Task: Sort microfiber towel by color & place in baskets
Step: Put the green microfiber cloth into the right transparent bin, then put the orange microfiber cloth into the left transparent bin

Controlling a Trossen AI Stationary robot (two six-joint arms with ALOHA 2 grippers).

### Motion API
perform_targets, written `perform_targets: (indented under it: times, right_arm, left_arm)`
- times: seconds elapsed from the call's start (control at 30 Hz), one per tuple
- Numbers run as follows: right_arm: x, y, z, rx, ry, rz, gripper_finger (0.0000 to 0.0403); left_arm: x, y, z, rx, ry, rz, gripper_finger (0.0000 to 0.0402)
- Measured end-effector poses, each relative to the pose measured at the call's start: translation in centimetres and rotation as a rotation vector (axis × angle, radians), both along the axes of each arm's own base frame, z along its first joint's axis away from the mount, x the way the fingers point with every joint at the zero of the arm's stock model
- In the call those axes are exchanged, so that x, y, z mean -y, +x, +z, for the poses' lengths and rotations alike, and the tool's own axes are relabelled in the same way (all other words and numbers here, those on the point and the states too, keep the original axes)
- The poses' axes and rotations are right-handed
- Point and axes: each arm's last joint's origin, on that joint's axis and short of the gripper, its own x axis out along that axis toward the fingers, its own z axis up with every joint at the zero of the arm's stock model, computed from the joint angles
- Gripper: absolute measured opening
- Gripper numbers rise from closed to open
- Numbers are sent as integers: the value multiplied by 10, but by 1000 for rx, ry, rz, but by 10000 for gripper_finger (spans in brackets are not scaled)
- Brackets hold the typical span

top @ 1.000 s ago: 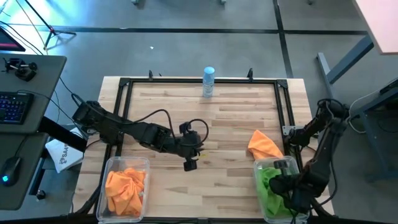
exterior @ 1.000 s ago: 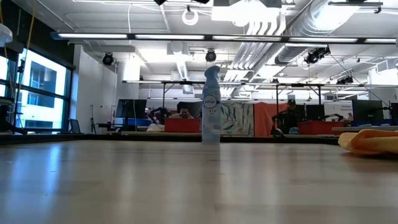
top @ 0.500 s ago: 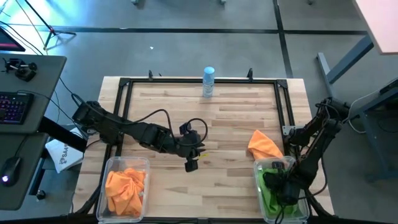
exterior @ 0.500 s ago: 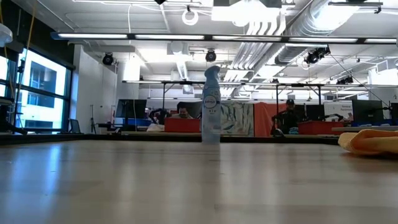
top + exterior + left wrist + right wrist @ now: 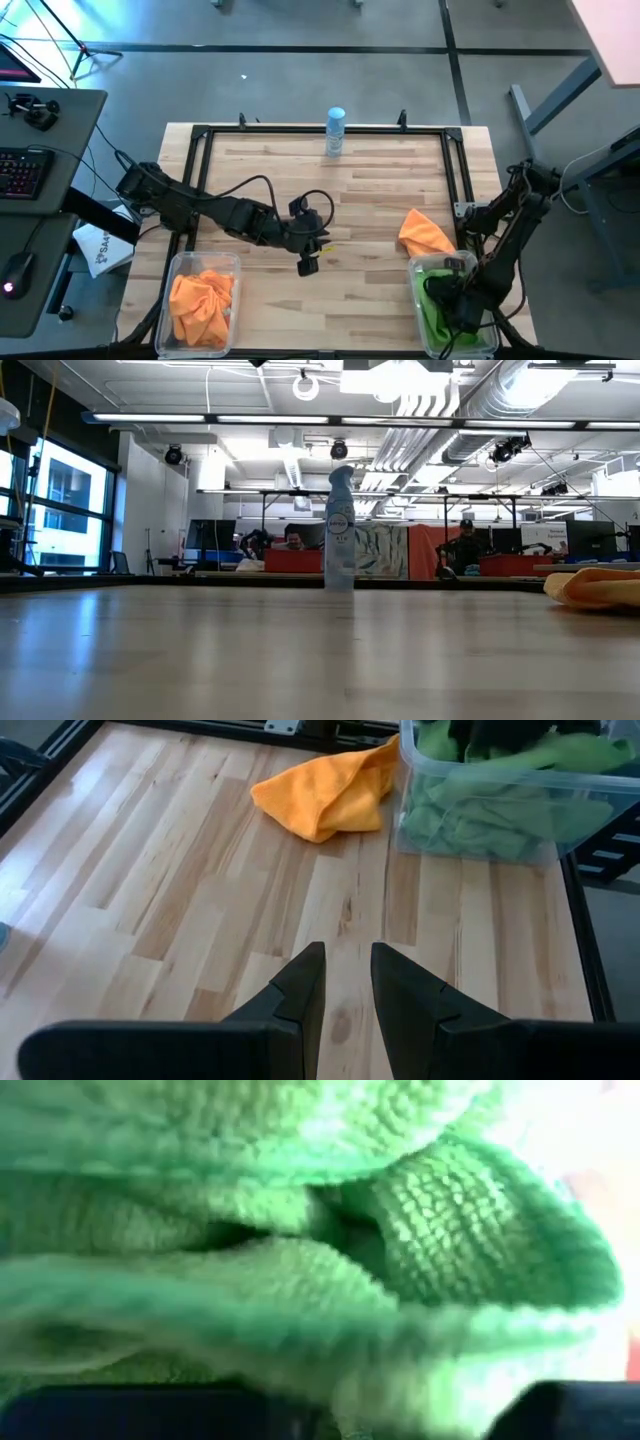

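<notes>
Sorting nearing done — orange tub (image 5: 176, 262) lower left, right gripper (image 5: 447, 300) (grip unreadable) dipping into green tub (image 5: 412, 272), left gripper (image 5: 306, 265) idling near-closed, empty, mid-frame — one orange towel (image 5: 424, 232) remaining.

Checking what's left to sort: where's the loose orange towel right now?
In the high view the orange towel lies on the table's right side, just beyond the basket of green towels, where the right claw sits; the low view shows it at far right.
</notes>
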Motion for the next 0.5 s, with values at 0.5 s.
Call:
perform_targets:
  times: [0.5]
  right_arm:
    - [-10, 4, 106, 27, -8, -10, 155]
  left_arm:
    - [-19, 2, -1, -53, 106, -29, 74]
